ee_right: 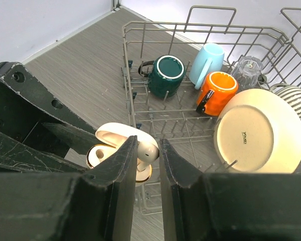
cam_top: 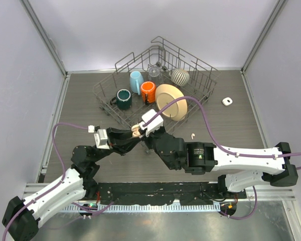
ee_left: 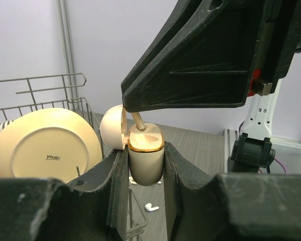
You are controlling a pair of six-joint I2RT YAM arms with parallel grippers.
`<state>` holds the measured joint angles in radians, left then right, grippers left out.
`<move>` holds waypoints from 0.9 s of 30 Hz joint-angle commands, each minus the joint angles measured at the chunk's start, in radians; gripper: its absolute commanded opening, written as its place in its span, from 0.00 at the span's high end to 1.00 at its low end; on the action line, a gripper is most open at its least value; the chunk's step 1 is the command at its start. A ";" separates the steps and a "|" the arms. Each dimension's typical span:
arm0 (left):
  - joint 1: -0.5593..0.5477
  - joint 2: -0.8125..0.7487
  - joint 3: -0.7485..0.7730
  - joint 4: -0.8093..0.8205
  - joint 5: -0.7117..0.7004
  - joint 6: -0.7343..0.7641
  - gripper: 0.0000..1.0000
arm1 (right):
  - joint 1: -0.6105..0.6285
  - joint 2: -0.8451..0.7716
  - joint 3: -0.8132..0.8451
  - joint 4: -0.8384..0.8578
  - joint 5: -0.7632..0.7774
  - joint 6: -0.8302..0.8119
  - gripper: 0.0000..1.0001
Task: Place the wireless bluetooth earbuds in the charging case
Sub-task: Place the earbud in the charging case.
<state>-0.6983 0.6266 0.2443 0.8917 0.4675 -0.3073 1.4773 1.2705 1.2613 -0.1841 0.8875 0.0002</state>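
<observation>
Over the table (cam_top: 241, 135), left claw (cam_top: 132, 133) clamps charging case (ee_left: 146, 165) (lid open).

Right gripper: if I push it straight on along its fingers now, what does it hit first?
The open charging case, most likely: the earbud pinched in the right gripper sits right over its socket, with the left gripper clamping the case. Depth is hard to judge; it may already be touching.

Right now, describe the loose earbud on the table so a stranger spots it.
Find the wire dish rack and its cream plate. On the table just nearer the arms lies a tiny white earbud. It has a short stem; the white item farther right is squarish.
</observation>
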 commanded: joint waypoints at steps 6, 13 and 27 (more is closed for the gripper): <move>-0.003 -0.018 0.041 0.095 -0.059 0.004 1.00 | 0.031 0.018 -0.034 0.021 0.014 -0.068 0.99; -0.003 -0.019 0.036 0.092 -0.096 0.011 1.00 | 0.046 0.003 -0.053 0.048 0.018 -0.089 0.99; -0.003 -0.022 0.030 0.092 -0.082 0.013 1.00 | 0.052 -0.020 -0.034 0.072 -0.015 -0.031 0.76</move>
<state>-0.7021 0.6167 0.2443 0.8917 0.4194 -0.3069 1.5143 1.2701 1.2110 -0.1329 0.9043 -0.0734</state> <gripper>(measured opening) 0.310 0.272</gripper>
